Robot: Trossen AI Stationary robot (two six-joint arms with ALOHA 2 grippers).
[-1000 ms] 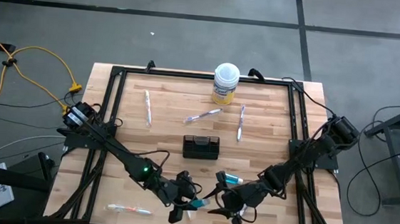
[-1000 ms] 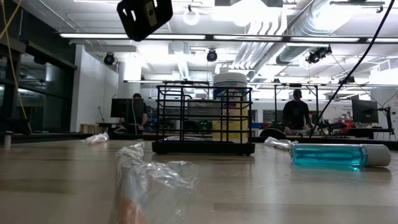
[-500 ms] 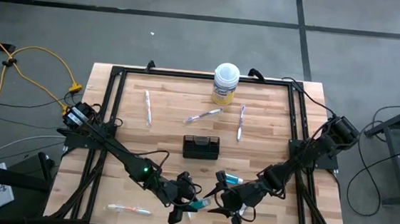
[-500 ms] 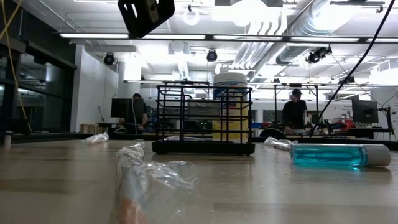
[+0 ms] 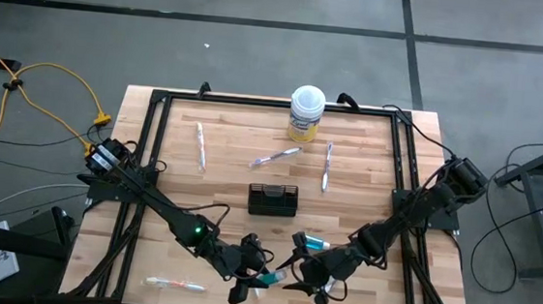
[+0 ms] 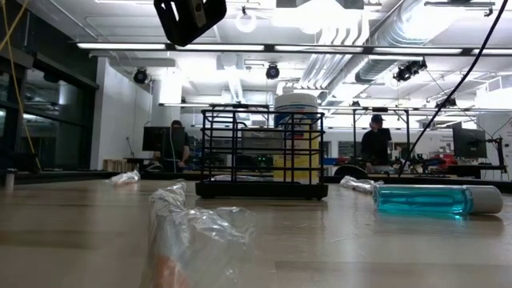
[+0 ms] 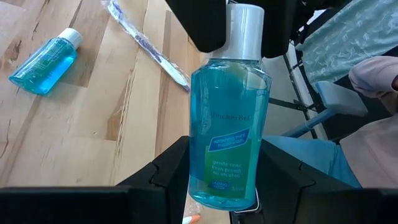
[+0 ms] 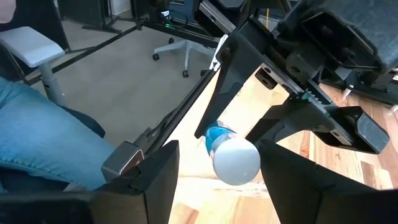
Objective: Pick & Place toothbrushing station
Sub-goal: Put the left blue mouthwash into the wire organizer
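1. Two grippers meet at the table's near edge: the left gripper (image 7: 227, 186) clamps a teal bottle (image 7: 229, 124) at its base, while the right gripper (image 8: 217, 168) stands wide around its white cap (image 8: 236, 160), apparently not gripping.
2. Seemingly a handover; next, the right must close.
3. The black mesh holder (image 5: 273, 200) waits mid-table; another teal bottle (image 5: 315, 242) and toothbrushes (image 5: 277, 156) lie loose.

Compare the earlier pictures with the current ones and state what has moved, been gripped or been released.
Nothing on the table visibly changed. The left tool stays shut on the teal bottle, with the right tool open around its white cap. The mesh holder, second bottle and toothbrushes lie as before. Only a person in the background shifted slightly.
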